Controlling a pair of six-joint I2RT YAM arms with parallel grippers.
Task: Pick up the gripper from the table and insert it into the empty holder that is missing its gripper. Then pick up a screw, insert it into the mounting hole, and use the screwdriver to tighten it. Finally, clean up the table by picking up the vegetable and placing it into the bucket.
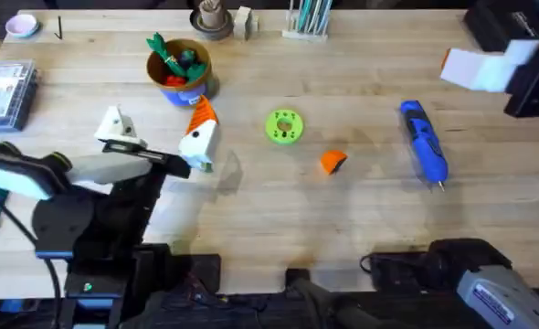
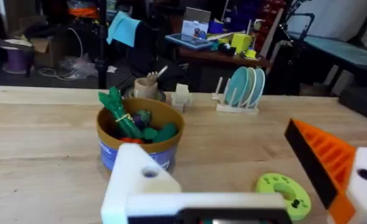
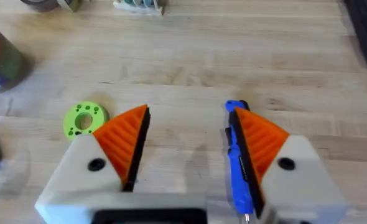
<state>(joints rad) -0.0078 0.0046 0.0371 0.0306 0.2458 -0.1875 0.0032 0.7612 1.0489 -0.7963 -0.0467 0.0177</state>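
While right pincer [image 3: 190, 155] hovers open, screwdriver [image 3: 236, 165] beneath

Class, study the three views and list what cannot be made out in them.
- Bucket contents, overhead and left wrist: toys overlap, so no yellow vegetable can be told.
- Screwdriver, right wrist: partly hidden behind the right gripper.
- Screws, overhead: too small to find.

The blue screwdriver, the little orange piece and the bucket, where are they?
screwdriver [image 1: 424, 145]: overhead view, middle of its blue handle.
orange piece [image 1: 332, 162]: overhead view, its top face.
bucket [image 2: 112, 154]: left wrist view, its blue-labelled side wall.
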